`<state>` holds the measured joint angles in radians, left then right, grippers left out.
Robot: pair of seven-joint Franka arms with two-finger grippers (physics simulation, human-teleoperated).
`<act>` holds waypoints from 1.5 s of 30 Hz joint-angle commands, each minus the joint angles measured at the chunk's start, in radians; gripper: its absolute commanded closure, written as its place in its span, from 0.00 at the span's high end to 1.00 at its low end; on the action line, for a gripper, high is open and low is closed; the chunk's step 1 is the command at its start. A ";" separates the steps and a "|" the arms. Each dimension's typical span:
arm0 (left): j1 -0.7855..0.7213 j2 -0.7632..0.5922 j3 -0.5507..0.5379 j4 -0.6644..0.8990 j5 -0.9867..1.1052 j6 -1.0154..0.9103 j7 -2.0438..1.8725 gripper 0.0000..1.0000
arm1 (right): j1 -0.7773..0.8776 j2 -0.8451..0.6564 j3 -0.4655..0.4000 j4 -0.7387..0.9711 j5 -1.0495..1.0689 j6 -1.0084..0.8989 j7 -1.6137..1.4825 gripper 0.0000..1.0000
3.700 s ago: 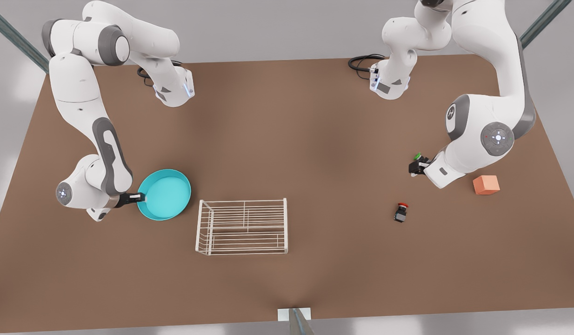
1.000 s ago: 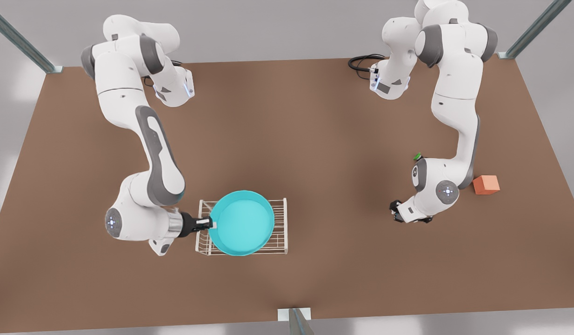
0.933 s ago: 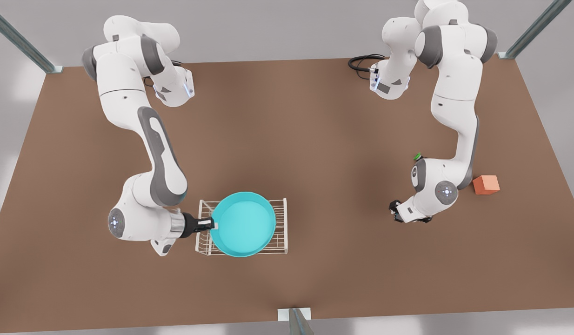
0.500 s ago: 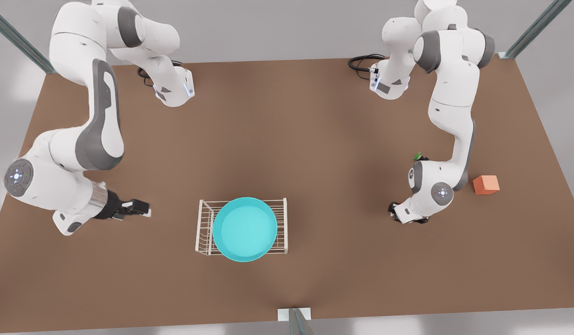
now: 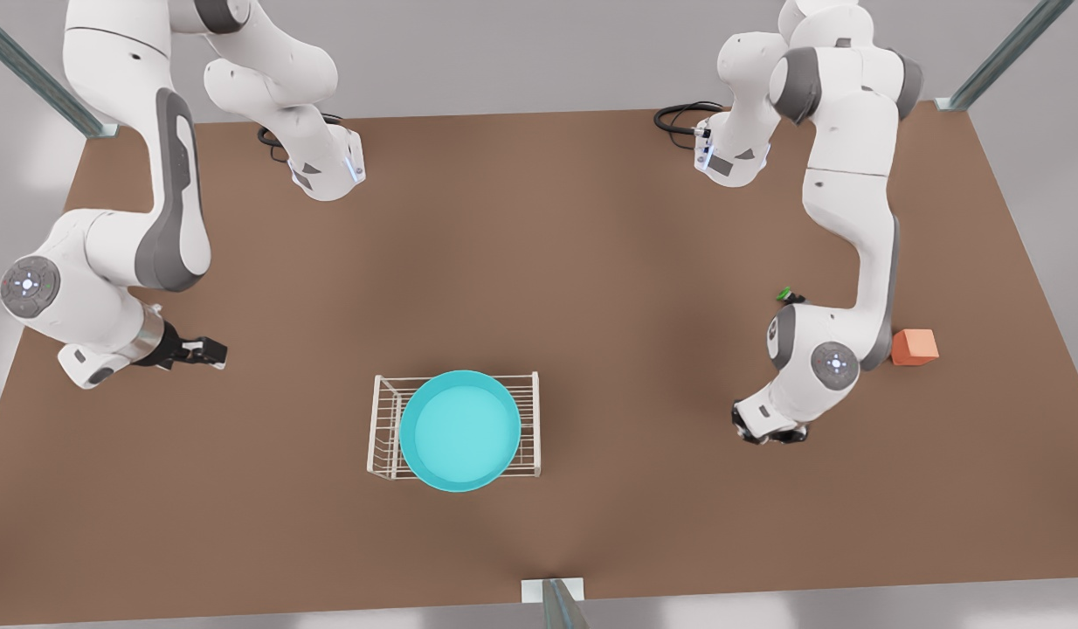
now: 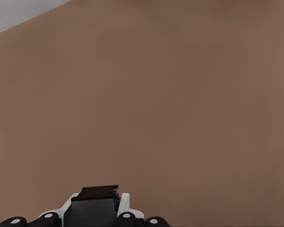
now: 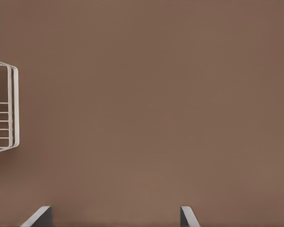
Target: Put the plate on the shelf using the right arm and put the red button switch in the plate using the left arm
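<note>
The turquoise plate [image 5: 459,430] lies flat on the white wire shelf [image 5: 380,432] near the middle of the table. My right gripper [image 5: 209,351] is open and holds nothing, well off toward the front view's left of the shelf. In the right wrist view its fingertips [image 7: 112,216] stand apart, with a corner of the shelf [image 7: 12,113] at the edge. My left gripper [image 5: 760,430] is at the front view's right, pointing down. In the left wrist view a black boxy body [image 6: 94,208], the red button switch, sits between its fingers. The red cap is hidden.
A green-capped switch [image 5: 785,295] peeks out behind the left arm's wrist. An orange cube [image 5: 914,346] sits just beyond that arm toward the front view's right. Both arm bases stand at the far edge of the brown table [image 5: 591,262].
The right gripper set the plate on the shelf, let go and has drawn back toward the front view's left. The left gripper came down over the red button switch and shifted slightly toward the table's near edge.
</note>
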<state>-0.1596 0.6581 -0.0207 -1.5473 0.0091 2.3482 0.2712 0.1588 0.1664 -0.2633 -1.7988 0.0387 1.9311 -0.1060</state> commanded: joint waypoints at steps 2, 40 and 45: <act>-0.078 -0.008 -0.002 0.130 -0.032 -0.359 -0.357 0.30 | 0.001 0.004 0.001 0.001 -0.002 -0.006 -0.075 1.00; 0.018 -0.534 0.074 -0.141 0.009 -0.627 -0.184 1.00 | -0.001 0.042 0.003 0.039 0.006 -0.006 -0.072 1.00; -0.006 -0.460 0.047 -0.034 0.009 -0.701 -0.170 1.00 | -0.001 0.051 0.003 0.047 0.006 -0.006 -0.072 1.00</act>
<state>-0.1424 0.1708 0.0284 -1.6244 0.0425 1.7309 -0.4163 0.1580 0.2174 -0.2603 -1.7527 0.0436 1.9255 -0.1708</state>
